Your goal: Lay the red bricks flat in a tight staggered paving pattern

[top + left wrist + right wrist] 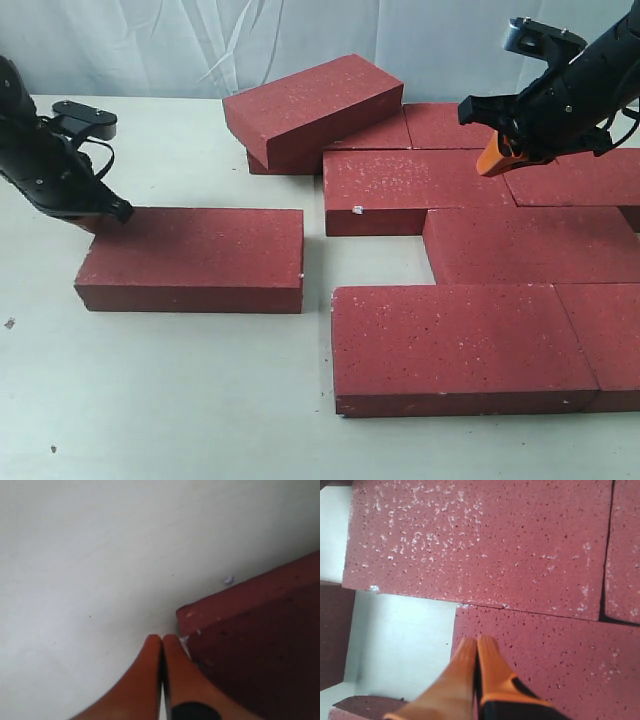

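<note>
- Across the desk (180, 400), from the middle to the right edge: paved bricks (470, 345), flat in staggered rows. One open slot (375, 262) shows on their left flank, between the middle and front rows.
- Toward the desk's left edge: loose brick (190, 258), flat and apart from the paving. Its long axis runs left to right, parallel with the rows, and the slot lies off its right end.
- Back of the desk, centre: tilted brick (312, 105), propped on another and not yet flat.
- Left gripper (112, 212): jaws closed and empty, tips at the loose brick's far left corner, so the brick stretches rightward from them. This is your nearer arm; a push to the right looks likely.
- Right gripper (497, 155): jaws pressed together, holding nothing, above the paving's back rows.
</note>
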You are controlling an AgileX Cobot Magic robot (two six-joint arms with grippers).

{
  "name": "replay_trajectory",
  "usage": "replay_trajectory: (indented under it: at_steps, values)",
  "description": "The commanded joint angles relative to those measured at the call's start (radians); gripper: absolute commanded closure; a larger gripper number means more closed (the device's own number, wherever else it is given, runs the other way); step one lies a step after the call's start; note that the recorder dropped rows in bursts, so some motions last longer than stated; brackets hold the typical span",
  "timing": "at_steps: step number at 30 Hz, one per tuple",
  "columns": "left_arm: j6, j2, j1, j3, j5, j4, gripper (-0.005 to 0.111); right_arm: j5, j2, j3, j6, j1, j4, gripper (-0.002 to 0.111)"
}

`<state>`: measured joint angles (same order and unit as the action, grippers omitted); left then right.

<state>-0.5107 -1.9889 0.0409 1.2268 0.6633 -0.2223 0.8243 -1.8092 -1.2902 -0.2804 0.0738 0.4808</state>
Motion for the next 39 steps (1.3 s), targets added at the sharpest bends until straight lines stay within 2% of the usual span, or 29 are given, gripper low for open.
replay_trajectory:
  at_steps: [1, 16, 21, 28, 36, 39]
  values:
    - [-0.102, 0.000, 0.002, -0.002, -0.010, -0.136, 0.107, -0.003, 0.000, 0.002, -0.006, -0.002, 0.000, 0.109]
    - [-0.102, 0.000, 0.003, -0.002, 0.019, -0.233, 0.107, -0.007, 0.000, 0.002, -0.006, -0.002, 0.000, 0.109]
    - [-0.097, 0.000, 0.003, -0.002, 0.049, -0.216, 0.107, -0.005, 0.000, 0.002, -0.006, -0.002, 0.000, 0.109]
    - [-0.092, 0.041, -0.020, -0.002, 0.126, -0.133, 0.107, -0.005, 0.000, 0.002, -0.006, -0.002, 0.000, 0.109]
    - [-0.094, 0.128, -0.020, -0.002, 0.254, -0.110, 0.107, -0.003, 0.000, 0.002, -0.006, -0.002, 0.000, 0.109]
    - [-0.103, 0.139, 0.001, -0.002, 0.308, -0.126, 0.107, -0.003, 0.000, 0.002, -0.006, -0.002, 0.000, 0.109]
